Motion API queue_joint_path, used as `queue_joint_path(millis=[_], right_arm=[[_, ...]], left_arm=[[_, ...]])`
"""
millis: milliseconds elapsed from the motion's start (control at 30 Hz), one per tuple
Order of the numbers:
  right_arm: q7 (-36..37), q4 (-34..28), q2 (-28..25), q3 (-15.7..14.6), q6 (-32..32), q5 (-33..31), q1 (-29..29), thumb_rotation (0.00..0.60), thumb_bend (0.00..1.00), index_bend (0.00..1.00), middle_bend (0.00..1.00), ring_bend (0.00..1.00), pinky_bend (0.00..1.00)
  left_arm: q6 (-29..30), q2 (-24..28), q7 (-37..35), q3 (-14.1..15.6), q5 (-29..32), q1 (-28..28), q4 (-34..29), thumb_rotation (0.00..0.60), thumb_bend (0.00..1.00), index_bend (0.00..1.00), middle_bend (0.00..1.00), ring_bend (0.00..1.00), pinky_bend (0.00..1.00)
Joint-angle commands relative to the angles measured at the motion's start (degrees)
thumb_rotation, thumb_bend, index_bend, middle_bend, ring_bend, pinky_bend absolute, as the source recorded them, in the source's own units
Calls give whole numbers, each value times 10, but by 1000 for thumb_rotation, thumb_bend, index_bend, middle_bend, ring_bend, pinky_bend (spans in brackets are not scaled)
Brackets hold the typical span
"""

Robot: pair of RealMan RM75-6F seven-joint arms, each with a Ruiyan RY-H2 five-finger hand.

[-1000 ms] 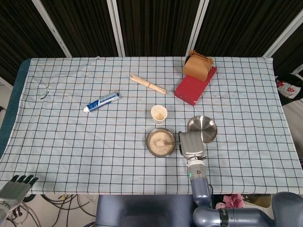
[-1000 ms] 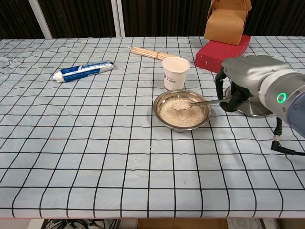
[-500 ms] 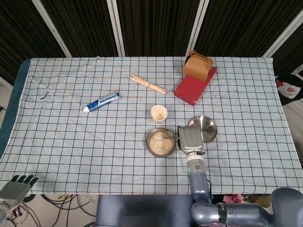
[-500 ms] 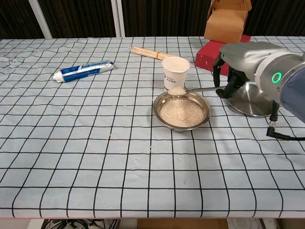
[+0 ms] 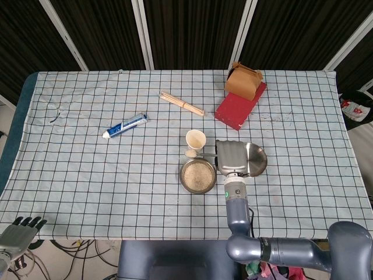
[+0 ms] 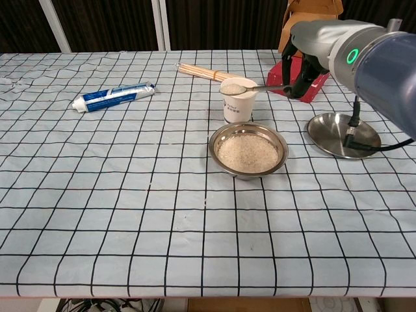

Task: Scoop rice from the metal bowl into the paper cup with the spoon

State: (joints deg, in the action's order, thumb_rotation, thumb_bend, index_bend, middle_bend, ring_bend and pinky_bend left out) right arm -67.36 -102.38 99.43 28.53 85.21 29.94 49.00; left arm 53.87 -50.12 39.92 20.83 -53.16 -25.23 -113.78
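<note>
The metal bowl (image 5: 197, 175) (image 6: 248, 151) holds white rice near the table's middle. Just behind it stands the white paper cup (image 5: 196, 139) (image 6: 238, 103). My right hand (image 5: 231, 156) (image 6: 303, 65) grips the handle of the metal spoon (image 6: 260, 87), raised above the table. In the chest view the spoon's bowl, heaped with rice, hovers level in front of the cup's mouth; in the head view the spoon's rice-filled end (image 5: 190, 153) shows between cup and bowl. My left hand (image 5: 21, 229) hangs at the table's near left corner, holding nothing, fingers apart.
An empty shallow metal dish (image 5: 255, 156) (image 6: 343, 134) lies right of the bowl. Further back are a red box (image 5: 239, 107) with a brown carton (image 5: 243, 81) on it, a bundle of chopsticks (image 5: 182, 104) and a toothpaste tube (image 5: 125, 126).
My right hand has lifted the spoon out of the bowl with rice on it and carried it up and back toward the cup. The left hand has not moved.
</note>
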Motion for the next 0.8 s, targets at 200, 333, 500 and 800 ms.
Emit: queue_joint_path(millis=[200, 333, 500, 800], right_arm=[[8, 58, -4, 24, -28, -35, 32, 600, 462, 656, 1000, 1000, 1000], [17, 93, -4, 26, -47, -44, 45, 600, 465, 656, 1000, 1000, 1000], [27, 128, -1, 18, -61, -49, 55, 600, 466, 656, 1000, 1000, 1000], [37, 177, 1, -9, -78, -41, 68, 600, 468, 656, 1000, 1000, 1000]], left_arm=[[-2, 0, -1, -1, 1, 0, 0, 600, 61, 0, 0, 0, 0], [-3, 0, -2, -1, 4, -1, 0, 600, 61, 0, 0, 0, 0], [-4, 0, -1, -2, 6, -2, 0, 600, 61, 0, 0, 0, 0], [-7, 1, -3, -1, 6, -4, 0, 600, 61, 0, 0, 0, 0]])
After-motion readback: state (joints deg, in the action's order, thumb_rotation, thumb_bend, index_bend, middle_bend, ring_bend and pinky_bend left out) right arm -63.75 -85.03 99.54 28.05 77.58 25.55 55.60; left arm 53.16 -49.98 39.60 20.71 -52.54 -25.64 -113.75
